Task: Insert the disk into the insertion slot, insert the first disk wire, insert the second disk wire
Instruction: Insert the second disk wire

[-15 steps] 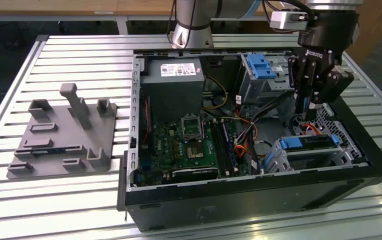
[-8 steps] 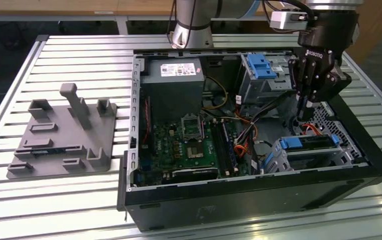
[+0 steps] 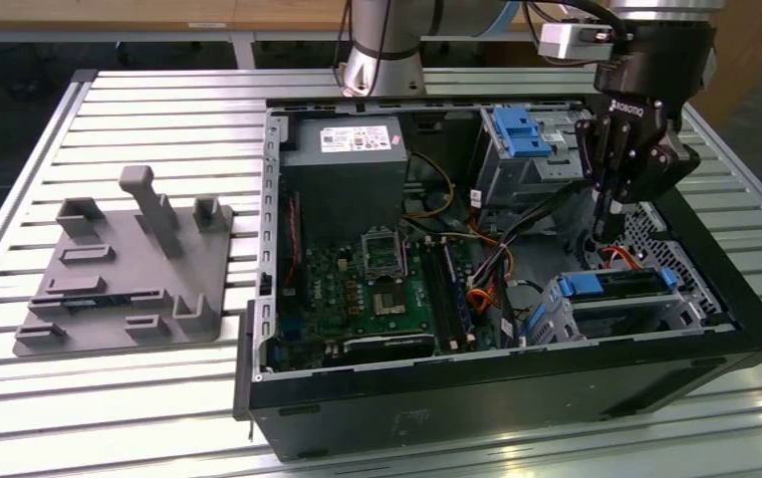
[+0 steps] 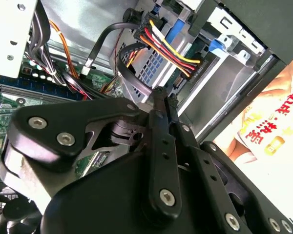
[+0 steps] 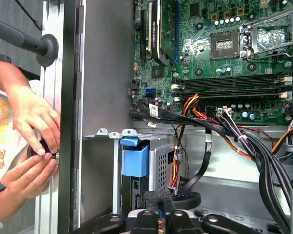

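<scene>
black jaws with silver screws, on a silver-grey arm (image 3: 383,45).

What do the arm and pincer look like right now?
The arm is a silver-grey tube. The pincer is matte black, with white lettering on its body and jointed bars pinned with silver screws. A small white camera box sits at the wrist, with a black cable looping above it.

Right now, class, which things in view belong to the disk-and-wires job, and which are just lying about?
Job: disk; insertion slot; coloured wire bundle; tool.
Lying about: grey fixture plate; power supply; motherboard.
</scene>
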Motion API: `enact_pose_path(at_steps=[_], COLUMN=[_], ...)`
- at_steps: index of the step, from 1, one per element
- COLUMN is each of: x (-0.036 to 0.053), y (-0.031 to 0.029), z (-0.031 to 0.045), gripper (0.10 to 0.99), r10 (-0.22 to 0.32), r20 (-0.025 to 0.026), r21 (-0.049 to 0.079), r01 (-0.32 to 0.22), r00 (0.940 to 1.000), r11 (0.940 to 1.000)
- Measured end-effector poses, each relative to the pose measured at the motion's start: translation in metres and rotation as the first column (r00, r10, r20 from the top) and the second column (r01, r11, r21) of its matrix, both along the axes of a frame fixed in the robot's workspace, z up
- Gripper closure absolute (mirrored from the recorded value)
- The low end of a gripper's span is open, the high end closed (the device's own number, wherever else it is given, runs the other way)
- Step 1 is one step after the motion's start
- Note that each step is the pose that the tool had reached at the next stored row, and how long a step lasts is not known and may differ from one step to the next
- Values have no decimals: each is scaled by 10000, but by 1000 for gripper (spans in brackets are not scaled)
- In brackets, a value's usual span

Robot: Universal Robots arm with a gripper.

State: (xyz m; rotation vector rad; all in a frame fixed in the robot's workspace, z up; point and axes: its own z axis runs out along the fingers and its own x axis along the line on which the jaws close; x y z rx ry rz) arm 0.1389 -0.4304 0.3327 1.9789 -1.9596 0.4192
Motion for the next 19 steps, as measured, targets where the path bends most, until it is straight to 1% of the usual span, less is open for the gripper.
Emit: enact_pose_path(at_steps=[8, 9, 11, 12, 14, 15, 17, 19], x=[7, 39, 114, 130, 133, 133, 133, 133], y=[-3, -4, -3, -3, -15, -22, -39, -65], z=[-1, -2, -2, -2, -2, -2, -2, -1], gripper=[941, 941, 941, 941, 941, 941, 941, 941], r10=[0, -3, 2, 2, -4, -8, -8, -7], r20=[0, -9, -61, -71, -72, -73, -73, -73], r21=[-5, -3, -4, -4, 11, 68, 247, 395], r01=[0, 3, -2, -2, 4, 8, 10, 10], r00=[10000, 10000, 10000, 10000, 10000, 10000, 10000, 10000], r11=[10000, 10000, 10000, 10000, 10000, 10000, 9997, 9992])
